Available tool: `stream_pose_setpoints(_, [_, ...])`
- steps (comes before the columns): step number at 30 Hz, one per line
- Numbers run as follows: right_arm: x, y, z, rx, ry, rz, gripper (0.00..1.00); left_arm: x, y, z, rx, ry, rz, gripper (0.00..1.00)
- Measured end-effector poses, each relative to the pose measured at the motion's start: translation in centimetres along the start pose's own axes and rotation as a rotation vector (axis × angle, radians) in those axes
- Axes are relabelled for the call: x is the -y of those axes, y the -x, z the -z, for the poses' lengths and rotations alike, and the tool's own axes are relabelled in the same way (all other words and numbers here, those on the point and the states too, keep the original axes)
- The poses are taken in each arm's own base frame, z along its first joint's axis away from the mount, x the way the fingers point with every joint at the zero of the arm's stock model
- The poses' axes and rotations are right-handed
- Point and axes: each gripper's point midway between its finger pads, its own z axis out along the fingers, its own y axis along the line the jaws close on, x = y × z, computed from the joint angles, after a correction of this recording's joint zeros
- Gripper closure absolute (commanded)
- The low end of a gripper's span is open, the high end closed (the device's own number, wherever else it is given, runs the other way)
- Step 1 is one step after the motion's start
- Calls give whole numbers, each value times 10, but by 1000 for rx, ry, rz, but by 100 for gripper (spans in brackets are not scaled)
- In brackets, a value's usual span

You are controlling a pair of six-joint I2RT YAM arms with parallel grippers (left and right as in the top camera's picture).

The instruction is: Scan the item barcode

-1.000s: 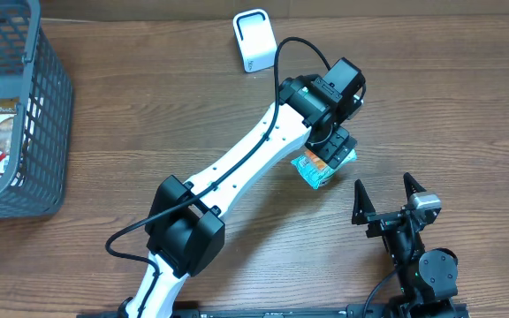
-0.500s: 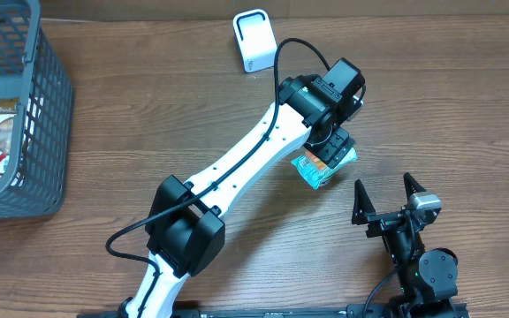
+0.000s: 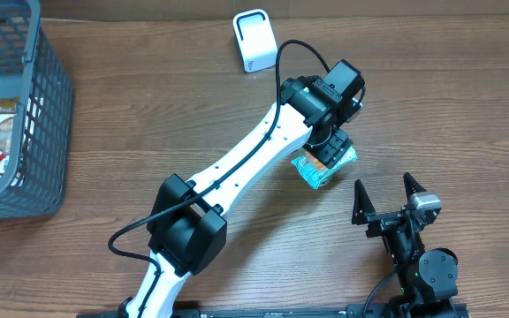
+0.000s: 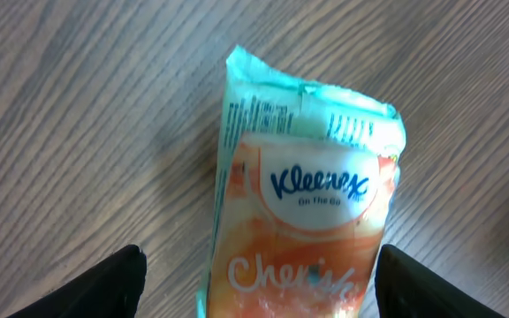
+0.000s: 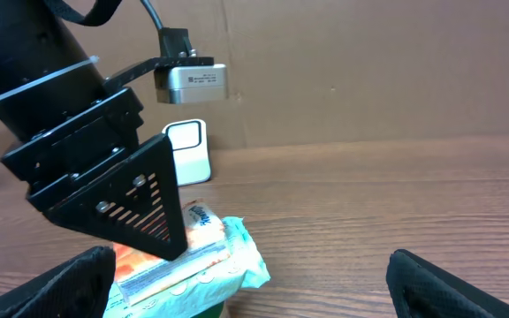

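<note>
A teal and orange Kleenex tissue pack (image 4: 307,194) rests tilted on top of another object, raised off the wooden table, with small print and a barcode strip near its far end. My left gripper (image 4: 262,269) hangs right over it, open. Its two black fingers stand on either side of the pack, with a gap showing on each side. From overhead, the pack (image 3: 312,170) pokes out from under the left gripper (image 3: 332,148). My right gripper (image 3: 383,184) waits open near the front edge, facing the pack (image 5: 215,256), with nothing between its fingers.
A white upright device (image 3: 253,40) stands at the back of the table, also visible in the right wrist view (image 5: 188,150). A grey mesh basket (image 3: 47,106) holding packets sits at the far left. A cardboard wall (image 5: 369,62) closes off the back.
The left arm has shifted only very slightly over the pack. The pack and the right arm have not moved.
</note>
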Motion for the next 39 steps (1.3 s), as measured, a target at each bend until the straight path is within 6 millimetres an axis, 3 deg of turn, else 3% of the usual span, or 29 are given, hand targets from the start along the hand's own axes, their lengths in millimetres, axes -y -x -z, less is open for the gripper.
stream_pose_setpoints(6, [0, 0, 0, 0, 0, 0, 0, 6, -1, -4, -3, -19, -6, 29])
stream_pose_setpoints(12, [0, 0, 0, 0, 0, 0, 0, 9, -6, -11, -18, -21, -12, 40])
stream_pose_setpoints(18, [0, 0, 0, 0, 0, 0, 0, 2, -2, -12, 0, 22, -11, 71])
stream_pose_setpoints(23, [0, 0, 0, 0, 0, 0, 0, -5, 3, -11, 20, 63, -18, 78])
stream_pose_setpoints(32, [0, 0, 0, -1, 0, 0, 0, -12, -1, -10, 5, 104, -14, 78])
stream_pose_setpoints(35, [0, 0, 0, 0, 0, 0, 0, -26, -7, -4, -15, 165, 14, 76])
stream_pose_setpoints(39, [0, 0, 0, 0, 0, 0, 0, -48, -20, 19, -38, 232, 87, 76])
